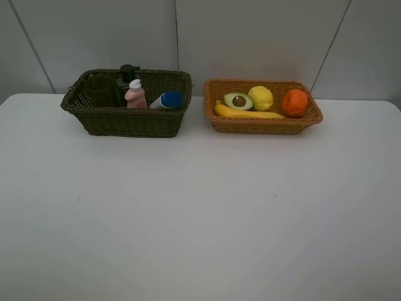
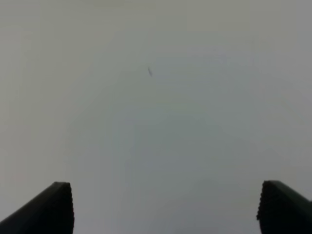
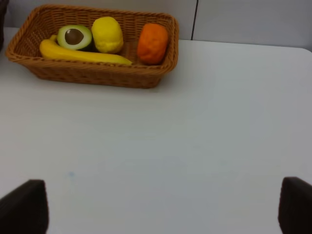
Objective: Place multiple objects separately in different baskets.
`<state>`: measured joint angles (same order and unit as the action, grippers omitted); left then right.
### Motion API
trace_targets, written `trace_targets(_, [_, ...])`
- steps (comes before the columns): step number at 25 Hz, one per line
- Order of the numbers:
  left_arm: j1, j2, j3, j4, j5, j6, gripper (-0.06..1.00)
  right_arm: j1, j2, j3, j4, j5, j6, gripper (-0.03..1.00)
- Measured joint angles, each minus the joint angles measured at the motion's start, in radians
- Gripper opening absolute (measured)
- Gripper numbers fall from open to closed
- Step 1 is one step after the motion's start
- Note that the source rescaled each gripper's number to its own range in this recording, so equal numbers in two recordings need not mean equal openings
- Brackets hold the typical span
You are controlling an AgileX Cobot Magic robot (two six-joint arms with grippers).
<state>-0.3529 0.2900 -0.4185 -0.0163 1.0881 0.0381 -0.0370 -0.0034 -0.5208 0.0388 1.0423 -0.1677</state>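
Up high: dark wicker basket (image 1: 128,119) on the left of the white surface (image 1: 200,213), holding a dark green pump bottle (image 1: 127,75), small pink bottle (image 1: 135,95), white blue-capped bottle (image 1: 166,100) and a dim cup (image 1: 100,89). Light orange-brown basket (image 1: 263,124) just beside it with banana (image 1: 247,113), halved avocado (image 1: 238,100), lemon (image 1: 260,98), orange (image 1: 295,103).

Left wrist: left gripper (image 2: 165,207) over bare surface, jaws wide apart, nothing between.

Right wrist: right gripper (image 3: 163,207) same deal, jaws spread and empty, fruit basket well ahead.

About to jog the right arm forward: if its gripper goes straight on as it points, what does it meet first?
Probably bare table first; the right gripper, jaws open, looks tilted down. Clearing that, the light basket sits ahead, off-centre. Depth unclear.
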Motion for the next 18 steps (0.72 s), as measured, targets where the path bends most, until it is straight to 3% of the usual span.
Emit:
trace_targets(9, [0.021,-0.011,0.000,-0.004,-0.008,-0.004,1.00,0.000,0.000,0.000,0.000,0.000,0.000,1.00])
trace_targets(18, [0.199,-0.148,0.000,-0.052,-0.008,0.046,1.00,0.000,0.000,0.000,0.000,0.000,0.000,1.00])
